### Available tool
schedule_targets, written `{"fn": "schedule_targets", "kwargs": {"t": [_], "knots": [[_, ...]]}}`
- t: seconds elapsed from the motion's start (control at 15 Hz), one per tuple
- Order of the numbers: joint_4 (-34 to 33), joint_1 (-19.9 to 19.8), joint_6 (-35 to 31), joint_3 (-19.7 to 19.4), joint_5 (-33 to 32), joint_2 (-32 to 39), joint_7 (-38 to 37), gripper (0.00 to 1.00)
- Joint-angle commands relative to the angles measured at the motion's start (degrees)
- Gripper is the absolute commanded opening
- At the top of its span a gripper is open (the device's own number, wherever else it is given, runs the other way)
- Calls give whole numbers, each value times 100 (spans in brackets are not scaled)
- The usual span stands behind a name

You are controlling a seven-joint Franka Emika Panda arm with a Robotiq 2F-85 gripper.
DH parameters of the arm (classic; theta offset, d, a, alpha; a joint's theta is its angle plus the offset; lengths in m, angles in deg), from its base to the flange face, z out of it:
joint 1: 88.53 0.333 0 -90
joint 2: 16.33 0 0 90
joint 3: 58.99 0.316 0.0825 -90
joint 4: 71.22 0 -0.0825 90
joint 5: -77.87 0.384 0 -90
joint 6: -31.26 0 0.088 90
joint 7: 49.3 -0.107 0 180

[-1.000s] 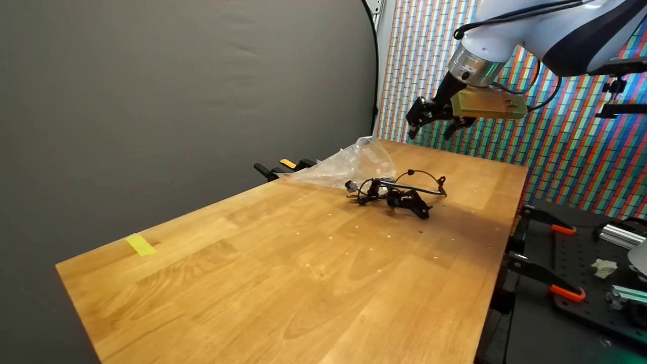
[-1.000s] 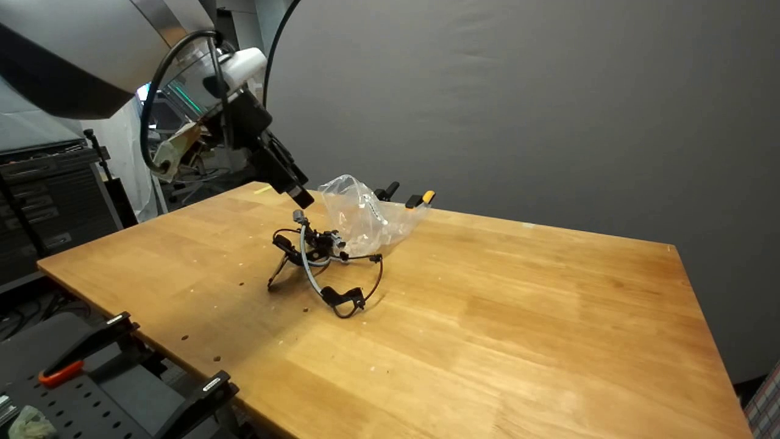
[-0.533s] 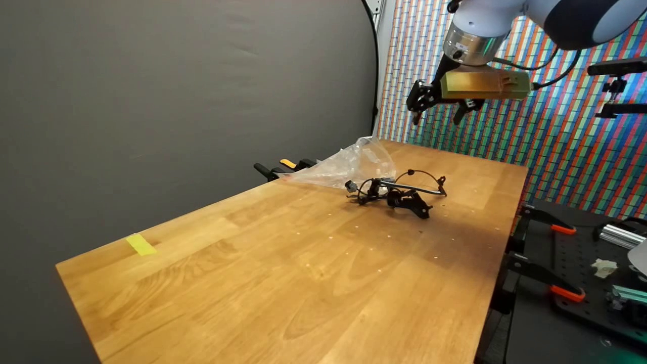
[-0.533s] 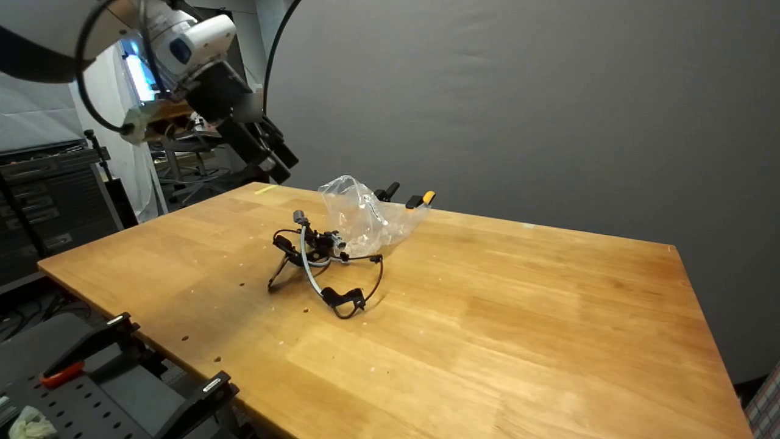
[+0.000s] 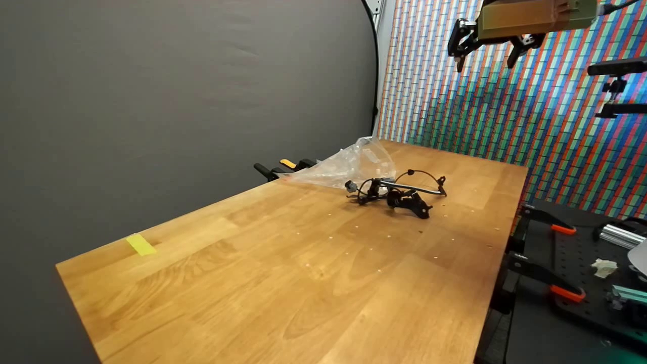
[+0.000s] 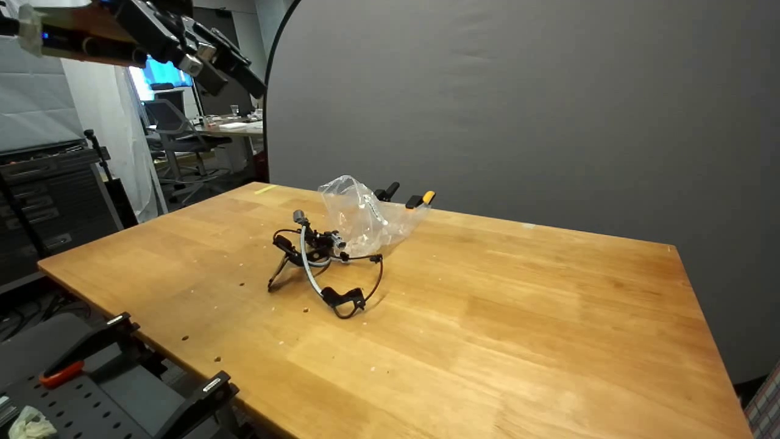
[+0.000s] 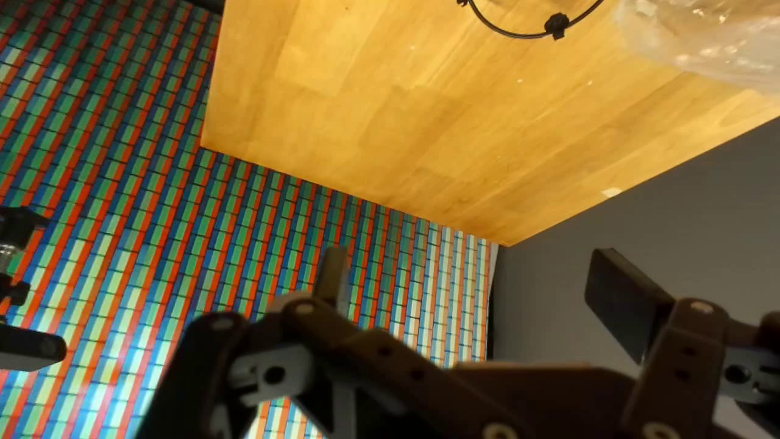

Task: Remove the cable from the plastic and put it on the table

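The cable is a black and grey harness with clips and connectors. It lies on the wooden table in both exterior views (image 5: pixel 410 202) (image 6: pixel 312 281). The clear plastic bag (image 5: pixel 349 164) lies crumpled right beside it, also in an exterior view (image 6: pixel 365 222). I cannot tell if they touch. In the wrist view, part of the cable (image 7: pixel 556 25) and the bag (image 7: pixel 713 42) show at the top edge. My gripper (image 7: pixel 475 277) is open with nothing between its fingers. It hangs high above the far table end, away from both things, in both exterior views (image 5: pixel 486 64) (image 6: pixel 236 86).
The wooden table (image 5: pixel 252 283) has yellow tape (image 5: pixel 141 244) near one edge. Clamps grip its back edge (image 5: pixel 288 164) and its side (image 5: pixel 546 278). A grey backdrop (image 5: pixel 202 101) stands behind. A camera on a mount (image 5: pixel 616 68) stands at the right.
My gripper has risen and drawn back, farther from the cable and bag. It stays open. The cable and the bag have not moved.
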Motion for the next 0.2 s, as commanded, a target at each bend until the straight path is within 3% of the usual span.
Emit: {"fn": "schedule_targets", "kwargs": {"t": [0.0,0.13], "knots": [[29,-111,-20,105,75,-69,68,100],[45,-110,-11,105,75,-65,68,100]]}}
